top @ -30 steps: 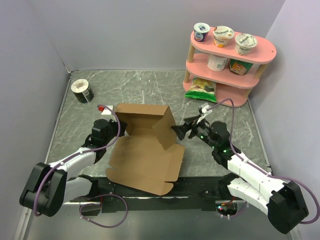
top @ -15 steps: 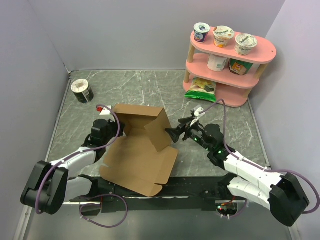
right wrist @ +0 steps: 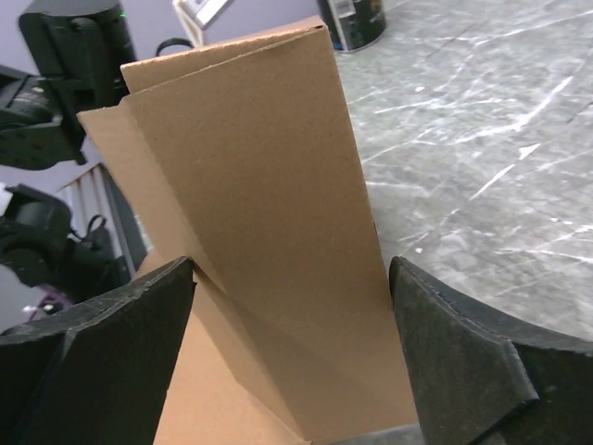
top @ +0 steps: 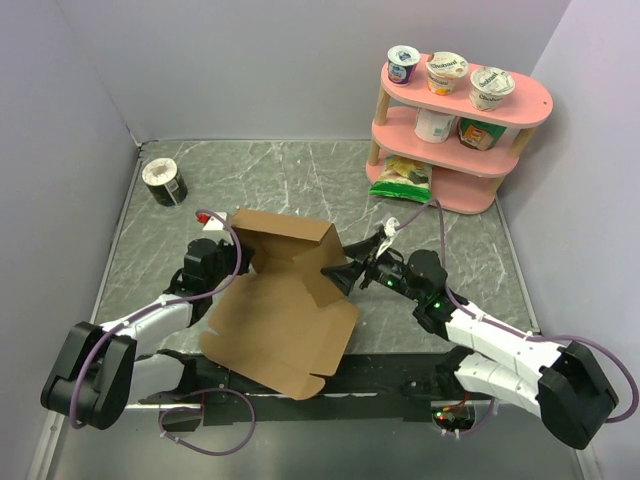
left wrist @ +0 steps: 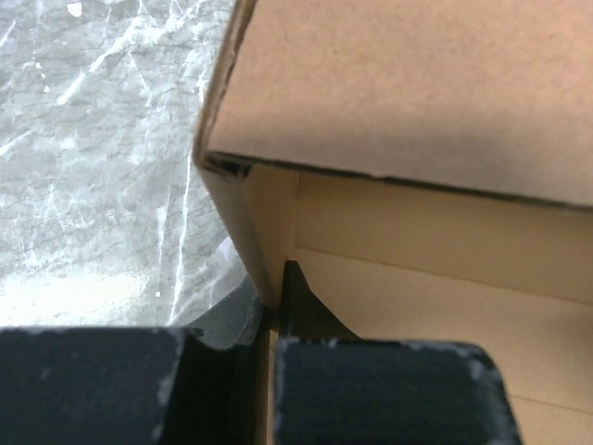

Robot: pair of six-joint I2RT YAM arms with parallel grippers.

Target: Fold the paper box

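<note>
Left wrist view: the left gripper [left wrist: 273, 338] is pinched on a side wall of the one paper box [top: 285, 300]; right wrist view: the right gripper [right wrist: 292, 278] stands wide apart, fingers [right wrist: 120, 334] flanking a raised flap. Box lies between both arms, near corner over the dark front strip of the table [top: 300, 170]. Bare marble runs behind it. One dark can [top: 164, 182] back left, one pink shelf [top: 450, 105] back right, well apart

The top camera is looking down from high behind the near edge, taking in the whole table [top: 300, 170]. The left wrist camera is sitting tight against one corner of the paper box [left wrist: 417, 83] — while the right wrist camera is facing across the same box, slightly farther back, toward the left arm [right wrist: 69, 65].
</note>
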